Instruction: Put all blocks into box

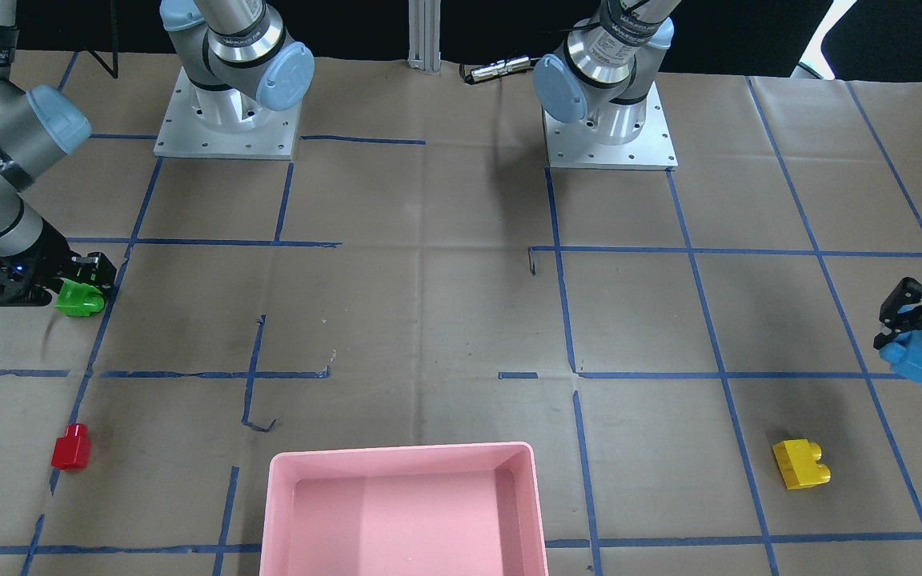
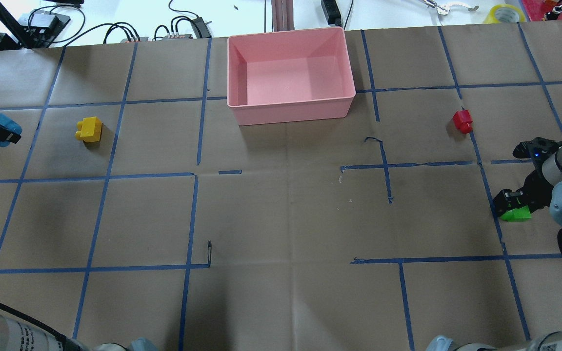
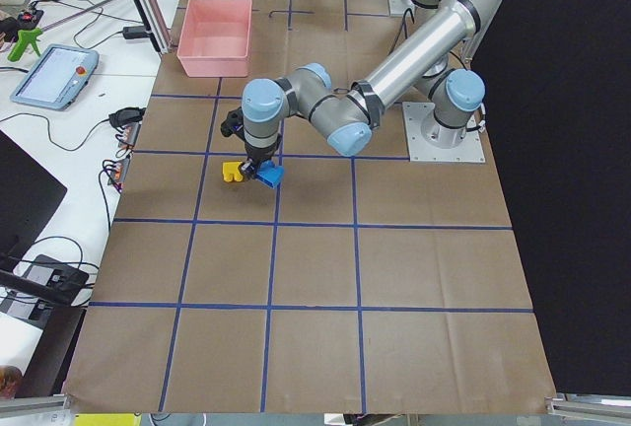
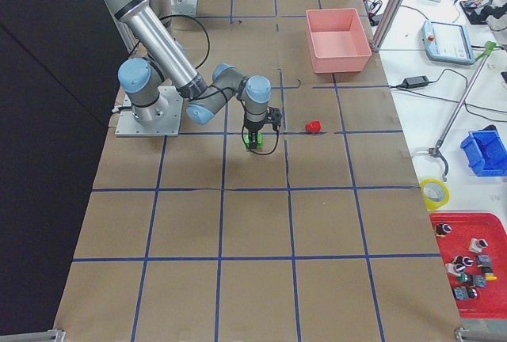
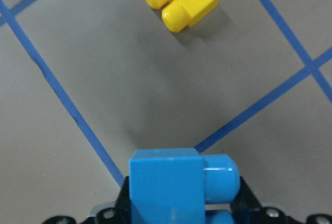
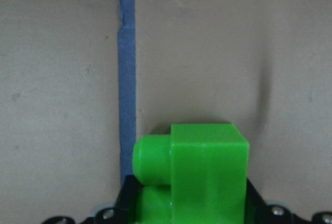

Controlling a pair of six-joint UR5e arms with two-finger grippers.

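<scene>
Inventory of the counter (image 1: 429,320), brown paper gridded with blue tape lines (image 1: 561,312).

1. My left claw (image 1: 921,340): pinching the light blue block (image 1: 913,358), one finger on either side, out at the far left edge of my reach. In my left wrist view the studs point sideways. The block does not touch the paper.

2. My right claw (image 1: 83,286): pressed onto the green block (image 1: 79,299), low over the counter at my far right, just beside a tape line. Studs point sideways here too. Contact with the paper: cannot tell.

3. Yellow block (image 1: 800,464): loose on the counter on my left side, lying with its studs sideways, near the left claw but apart from it, between that claw and the box.

4. Red block (image 1: 70,446): loose on the counter on my right side, farther from my bases than the right claw, well apart from it, beside a tape line.

5. Box (image 1: 397,451): pink, at the counter's edge opposite my bases, roughly midway between my two arms. All four blocks are outside it.
</scene>
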